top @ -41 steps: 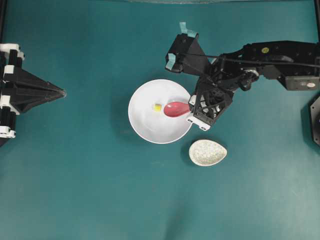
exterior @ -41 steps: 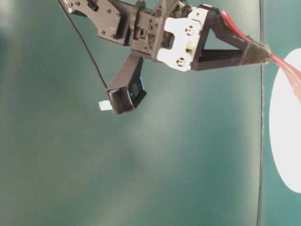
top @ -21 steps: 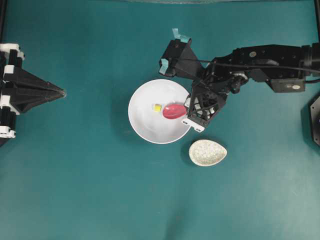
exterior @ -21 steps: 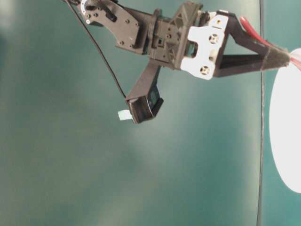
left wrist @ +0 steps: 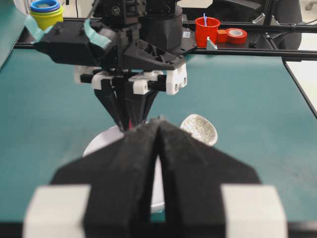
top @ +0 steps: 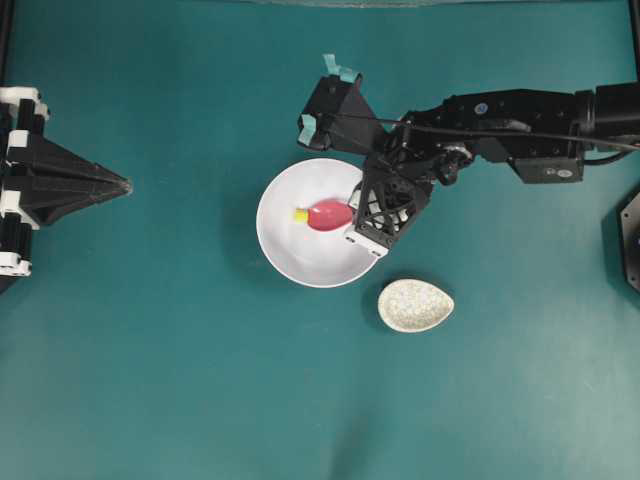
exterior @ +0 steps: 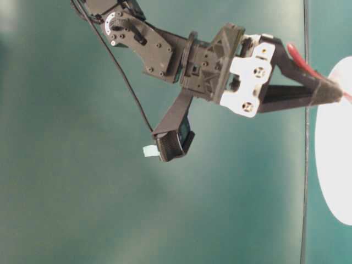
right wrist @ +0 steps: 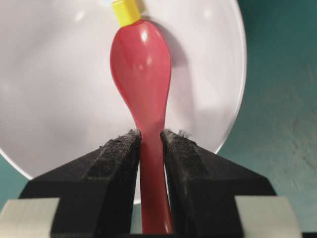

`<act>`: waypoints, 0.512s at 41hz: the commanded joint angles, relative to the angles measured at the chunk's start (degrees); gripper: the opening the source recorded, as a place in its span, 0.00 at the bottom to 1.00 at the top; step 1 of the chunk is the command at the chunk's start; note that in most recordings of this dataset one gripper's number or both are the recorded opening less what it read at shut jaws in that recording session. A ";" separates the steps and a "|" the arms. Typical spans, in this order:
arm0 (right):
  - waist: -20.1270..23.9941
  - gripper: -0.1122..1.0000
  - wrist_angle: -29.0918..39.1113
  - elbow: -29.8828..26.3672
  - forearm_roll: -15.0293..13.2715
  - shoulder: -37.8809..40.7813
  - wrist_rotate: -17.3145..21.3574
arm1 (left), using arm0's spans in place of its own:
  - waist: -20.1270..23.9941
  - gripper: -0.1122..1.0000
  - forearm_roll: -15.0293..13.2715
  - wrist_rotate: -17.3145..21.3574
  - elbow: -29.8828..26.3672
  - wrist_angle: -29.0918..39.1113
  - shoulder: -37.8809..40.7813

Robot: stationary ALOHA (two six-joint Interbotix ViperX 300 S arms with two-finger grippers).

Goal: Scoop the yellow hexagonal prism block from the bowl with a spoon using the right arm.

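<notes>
The yellow hexagonal prism block [right wrist: 126, 12] lies inside the white bowl [top: 290, 255], left of its middle in the overhead view, touching the far tip of the spoon [right wrist: 142, 69]; the block sits on the bowl floor, not in the scoop; the pink-red spoon's oval scoop lies over the bowl, its handle clamped between the black pads of the right gripper [right wrist: 150, 148], jaws clenched on it; the right arm [top: 500, 125] reaches in from the right edge; a small speckled beige dish [top: 415, 305] sits just beside the bowl on the teal table [top: 180, 380]; the left gripper [left wrist: 158, 144] stands well apart at the left, jaws pressed together, holding nothing.
</notes>
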 commanded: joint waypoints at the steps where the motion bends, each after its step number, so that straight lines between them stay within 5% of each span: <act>1: -0.18 0.30 -1.49 -1.76 -0.18 -0.62 -0.09 | 0.00 0.09 0.18 -0.09 -1.41 -0.53 0.44; 21: -0.09 0.30 -5.27 -2.64 -0.09 -0.97 -0.09 | 0.00 0.09 0.18 -0.09 -1.41 -0.53 0.44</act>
